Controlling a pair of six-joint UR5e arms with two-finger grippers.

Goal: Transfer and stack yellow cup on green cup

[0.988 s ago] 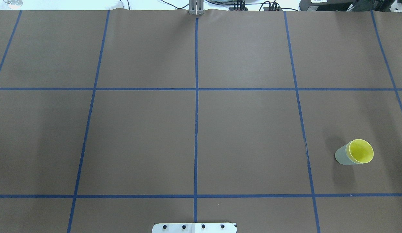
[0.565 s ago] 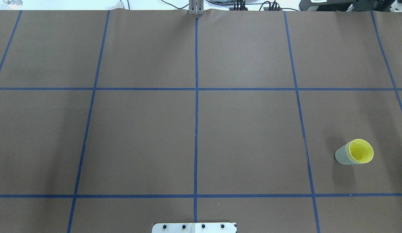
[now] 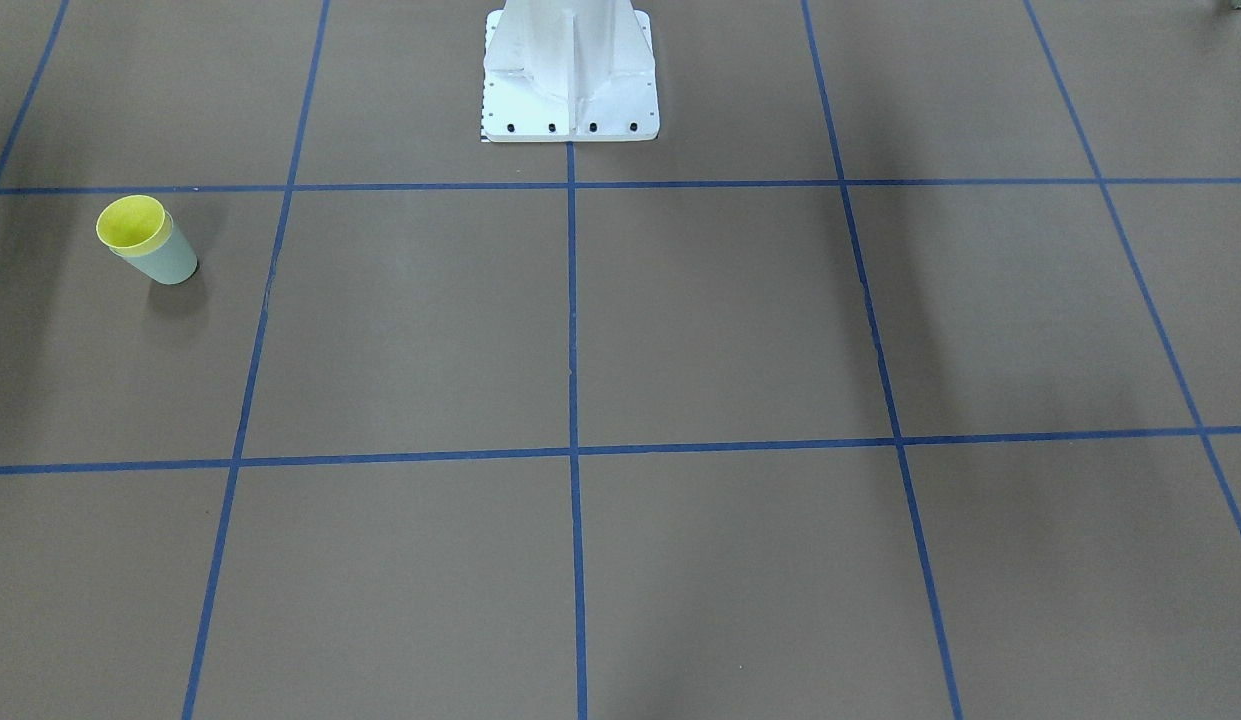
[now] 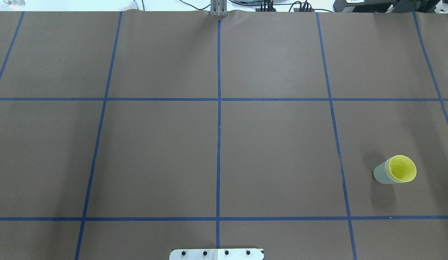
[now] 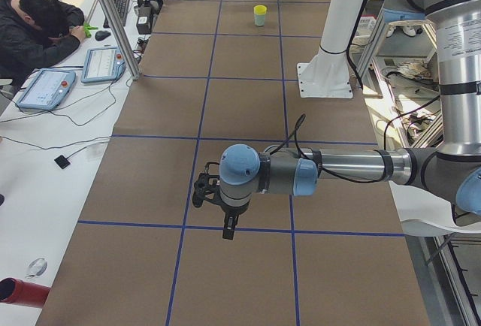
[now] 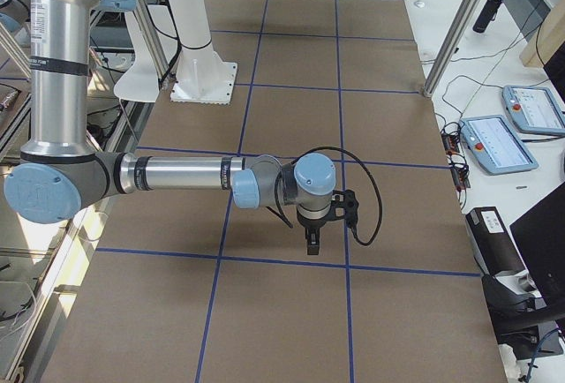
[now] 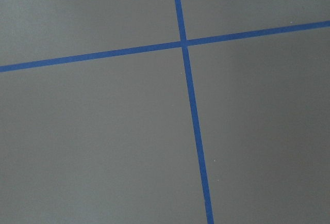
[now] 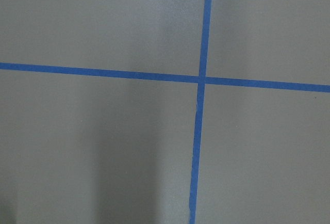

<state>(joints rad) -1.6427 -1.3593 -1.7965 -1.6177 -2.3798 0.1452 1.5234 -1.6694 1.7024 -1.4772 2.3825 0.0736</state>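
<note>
Across the brown paper-covered table with its blue tape grid, the left gripper and right gripper hang above the surface, and I cannot tell whether either is clenched or released. The bright yellow plastic cup sits nested inside the pale mint-green plastic cup, at the robot's right end.

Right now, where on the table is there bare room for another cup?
Nearly everywhere. The squares either side of the centre tape line are bare, from the base plate to the far edge. The only taken spot is on the robot's right, where the yellow cup sits nested in the green cup. The left hand and right hand hang above the table.
</note>
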